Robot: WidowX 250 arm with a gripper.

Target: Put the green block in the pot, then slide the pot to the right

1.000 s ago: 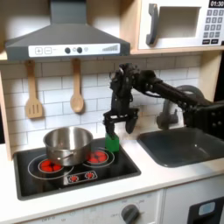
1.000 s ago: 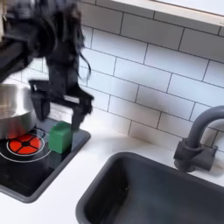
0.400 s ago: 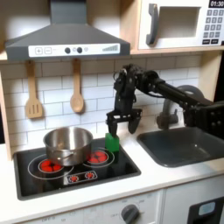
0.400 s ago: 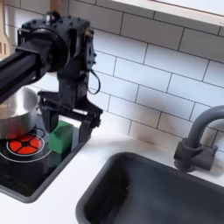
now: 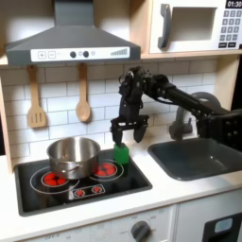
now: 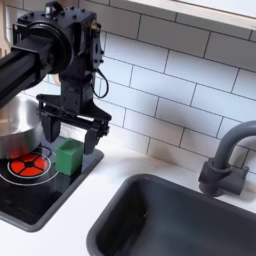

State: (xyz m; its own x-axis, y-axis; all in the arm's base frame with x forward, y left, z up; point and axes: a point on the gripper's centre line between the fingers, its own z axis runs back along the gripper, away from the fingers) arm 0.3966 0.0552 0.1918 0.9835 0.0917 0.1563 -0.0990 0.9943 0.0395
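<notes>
Fingers spread above upright green block

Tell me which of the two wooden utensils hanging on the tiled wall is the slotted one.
The slotted one is the wooden spatula at the first exterior view's left, with slits in its flat blade. The wooden spoon beside it has a solid rounded bowl.

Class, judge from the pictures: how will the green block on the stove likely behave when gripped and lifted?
The green block looks rigid with flat faces, so the open pincer should hold it squarely. Being small, it is probably light. Resting flat on the stove, it seems unlikely to roll.
</notes>
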